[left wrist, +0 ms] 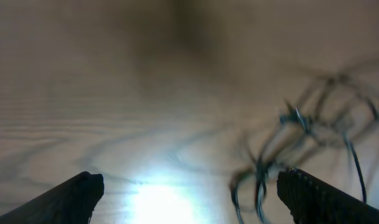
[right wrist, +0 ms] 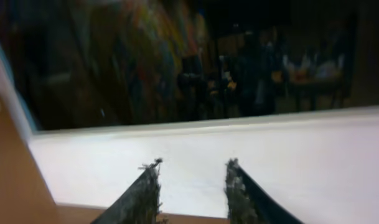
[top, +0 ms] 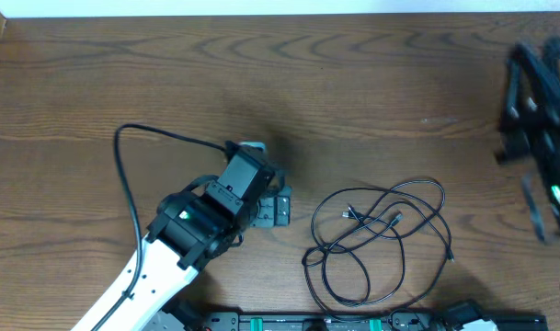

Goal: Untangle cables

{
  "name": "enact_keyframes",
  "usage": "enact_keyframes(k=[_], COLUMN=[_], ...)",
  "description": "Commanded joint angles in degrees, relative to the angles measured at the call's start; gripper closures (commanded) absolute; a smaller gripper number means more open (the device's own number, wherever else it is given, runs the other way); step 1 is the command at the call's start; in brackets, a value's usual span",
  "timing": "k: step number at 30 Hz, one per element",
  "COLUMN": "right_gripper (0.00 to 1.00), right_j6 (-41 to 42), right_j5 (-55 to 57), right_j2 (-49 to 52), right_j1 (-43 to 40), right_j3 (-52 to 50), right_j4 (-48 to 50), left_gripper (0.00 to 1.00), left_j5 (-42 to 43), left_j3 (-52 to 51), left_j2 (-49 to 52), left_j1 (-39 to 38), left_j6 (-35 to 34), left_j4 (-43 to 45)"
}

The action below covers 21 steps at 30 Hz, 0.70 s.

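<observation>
Wide-spread and empty, the left gripper (top: 278, 208) hung low over the brown wood-grain table (top: 261, 74). Its wrist view confirmed the state: the two dark fingers (left wrist: 77, 194) sat at opposite edges of the picture with only tabletop and some black cable visible between them. I noted no contact with anything.

Near that gripper, to its right in the overhead view and not touching it, lay the thin black cables (top: 372, 221) with small plug ends. They rested in loose overlapping loops towards the bottom of that view. From the left wrist they showed blurred, ahead and off to the right side. I could not tell how many cords made up the heap, and I saw no white cord.

Well apart from the heap, the right gripper (top: 537, 138) appeared as a blur at the far right of the overhead view. Its own camera faced a white surface with a dark background beyond. Its fingers (right wrist: 145, 193) stood a narrow way apart with nothing between them.

Assessment: the strands crossed one another in several places, and the plug ends lay inside the loops. No cord lay drawn out on its own. I judged the untangling unfinished. Remaining, in my view: take one strand or end, draw it clear of the loops, and lay the cords apart.
</observation>
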Motion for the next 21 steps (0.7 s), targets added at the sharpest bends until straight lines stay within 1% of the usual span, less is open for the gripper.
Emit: enact_keyframes(k=[1,2,4,6,7,10,12,13,14,16,21], right_gripper=[0.61,0.60,0.56,0.50,0.49,0.41,0.37,0.34,0.33,0.31,0.27], right_j6=[18.0,19.8,20.4,20.2,20.2,20.2,20.2,20.2,20.2,20.2,20.2], right_j5=[-3.8,-5.5,-7.8,-7.4,-7.4,-5.7,-1.3,2.1,4.4,7.5,9.6], right_j2=[6.8,8.4,12.1,15.3,16.4,18.7,18.9,18.5,18.1,17.2,14.9], right_j1=[0.0,0.1,0.6,1.0,1.0,0.9,0.8,0.5,0.2,-0.5,-2.7], right_j3=[-1.6,-1.6,-1.6,-1.6,-1.6,-1.6,-1.6,-1.6,-1.6,-1.6,-1.6], right_j4=[-3.3,-5.2,-9.4,-14.7,-16.7,-23.4,-27.6,-30.2,-32.1,-35.3,-41.5], left_gripper=[0.04,0.04,0.04,0.04,0.04,0.04,0.04,0.05,0.06,0.14,0.16], left_j5=[-8.9,-8.8,-8.6,-5.1,-2.2,8.6,12.1,12.2,12.2,12.7,18.1], left_j3=[1.0,1.0,1.0,1.0,1.0,0.5,-0.6,-1.4,-1.8,-2.0,-2.0], left_j2=[-2.2,-2.9,-4.2,-5.1,-5.1,-4.2,-3.2,-2.2,-1.5,0.4,5.1], left_j1=[-0.1,-0.1,-0.1,-0.1,-0.1,-0.1,-0.1,-0.1,-0.1,-0.1,-1.2], left_j6=[-7.0,-7.0,-7.0,-5.7,-3.3,8.4,12.7,13.1,13.0,13.0,13.0], left_j4=[0.6,0.8,0.8,0.8,1.0,0.9,1.0,1.0,1.2,2.0,8.0])
